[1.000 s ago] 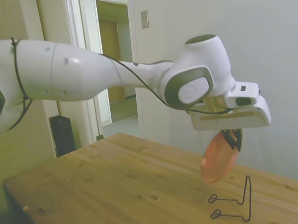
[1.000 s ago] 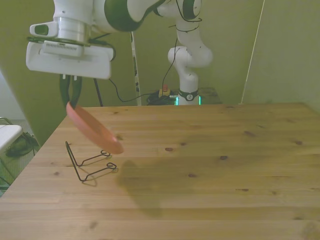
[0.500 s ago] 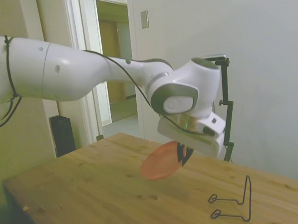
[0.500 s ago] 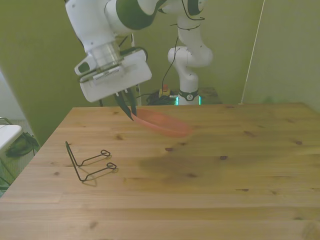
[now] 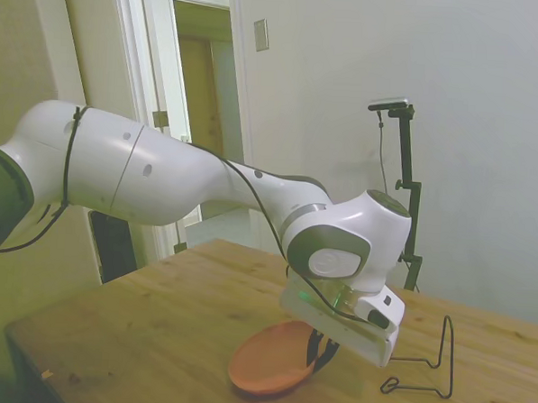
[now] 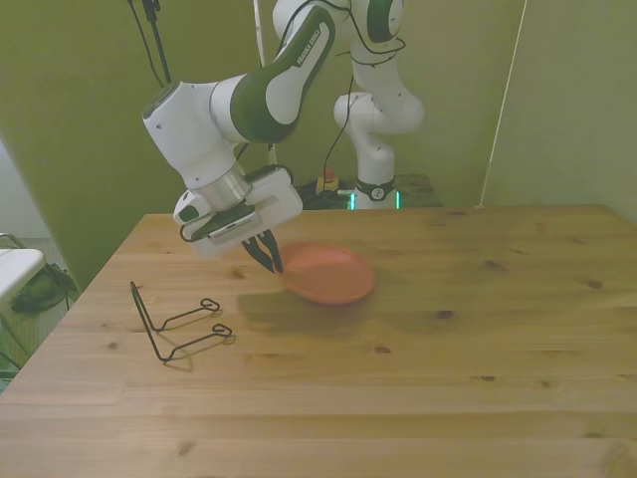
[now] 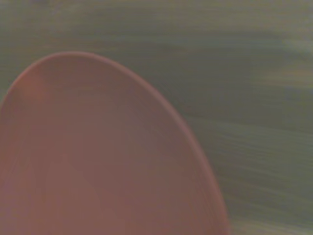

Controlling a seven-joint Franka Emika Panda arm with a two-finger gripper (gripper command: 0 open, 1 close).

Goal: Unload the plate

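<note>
Now lowered almost flat onto the wooden table (image 6: 478, 329), the coral plate (image 6: 328, 274), rim pinched between the closed fingers of the gripper (image 6: 267, 256); unloading nearly done, only release left, by the look of it. A second ago hanging steeply tilted over the black wire stand (image 6: 171, 321), now well apart from it and empty.
</note>
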